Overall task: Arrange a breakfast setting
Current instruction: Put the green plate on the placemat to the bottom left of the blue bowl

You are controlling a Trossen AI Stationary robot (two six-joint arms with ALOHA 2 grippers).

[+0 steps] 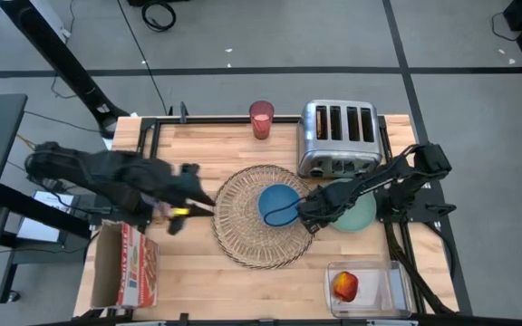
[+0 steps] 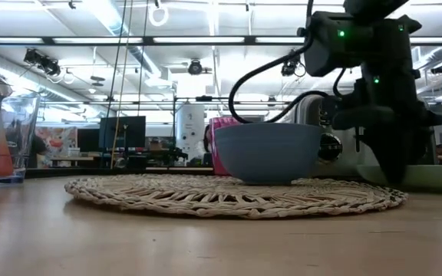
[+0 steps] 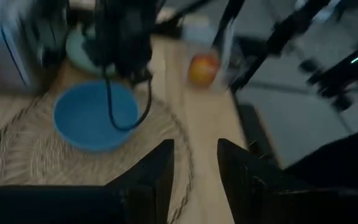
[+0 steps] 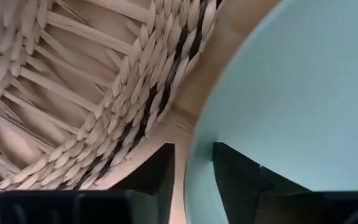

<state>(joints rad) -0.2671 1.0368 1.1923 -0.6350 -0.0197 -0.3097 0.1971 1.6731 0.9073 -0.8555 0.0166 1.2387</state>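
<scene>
The right end effector (image 4: 191, 163) straddles the plate (image 1: 359, 214) rim just beside the mat (image 1: 263, 215), fingers spread, likely to drag it on beside the bowl (image 1: 279, 203); the left end effector (image 1: 185, 201), also spread, is moving fast across the mat.

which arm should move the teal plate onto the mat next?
Right. Its claw is already at the teal plate's rim beside the mat, fingers straddling the edge. The left claw is across the mat, farther away.
</scene>
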